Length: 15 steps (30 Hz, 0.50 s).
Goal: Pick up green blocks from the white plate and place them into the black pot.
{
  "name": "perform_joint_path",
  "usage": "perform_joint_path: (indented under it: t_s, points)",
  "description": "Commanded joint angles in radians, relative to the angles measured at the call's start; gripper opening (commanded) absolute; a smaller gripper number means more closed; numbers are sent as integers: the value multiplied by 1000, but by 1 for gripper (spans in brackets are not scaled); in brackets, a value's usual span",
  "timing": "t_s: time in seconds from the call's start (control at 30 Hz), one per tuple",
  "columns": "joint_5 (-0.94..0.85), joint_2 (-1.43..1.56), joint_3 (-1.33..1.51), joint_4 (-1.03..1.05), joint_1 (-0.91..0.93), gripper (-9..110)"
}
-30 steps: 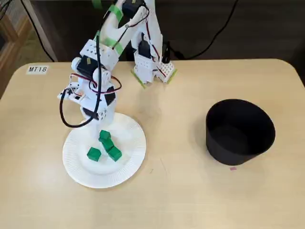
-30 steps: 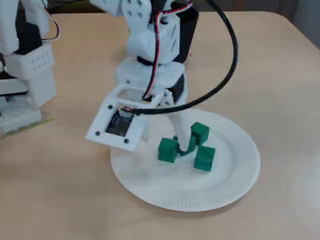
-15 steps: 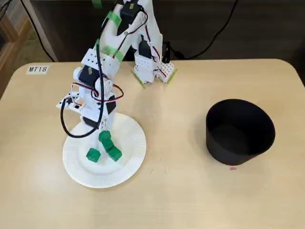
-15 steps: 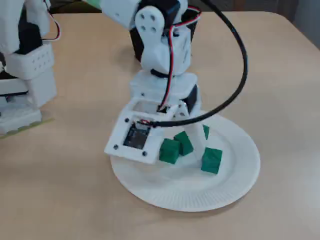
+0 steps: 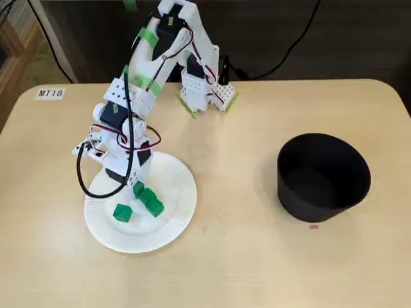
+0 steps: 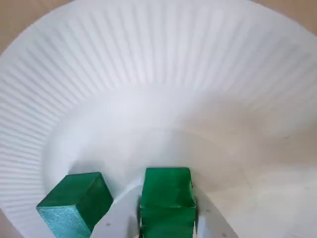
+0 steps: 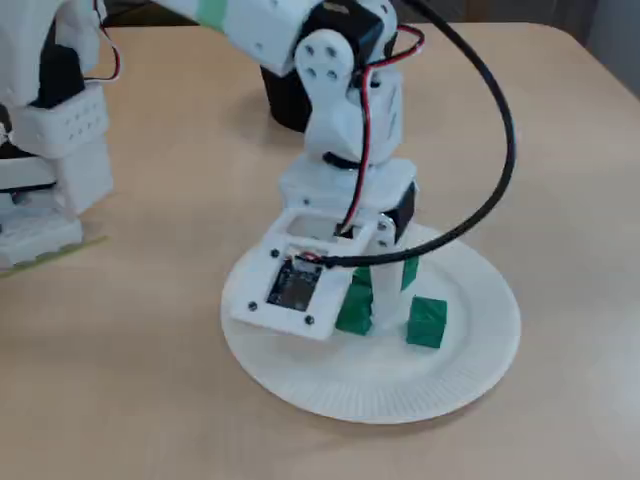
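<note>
On the white plate, a green block is clamped by the gripper. Another block lies just beside it. The black pot is set well apart from the plate.

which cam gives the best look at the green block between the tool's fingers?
Wrist view: the green block sits bottom centre, close up, flanked by both white fingers of the tool, with the white plate behind it. Both fixed views show it only small and partly hidden by the tool.
</note>
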Motion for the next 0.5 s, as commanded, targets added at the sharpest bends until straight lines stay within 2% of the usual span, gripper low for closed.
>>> perform_joint_path:
  t_s: [0.0,0.3,0.37,0.47]
  points:
    - [-9,106,-26,-2,-2,-2]
    - [74,652,-14,-9,0,-2]
    - [97,769,0,-21,-71,-2]
    - [138,936,101,-86,-290,-2]
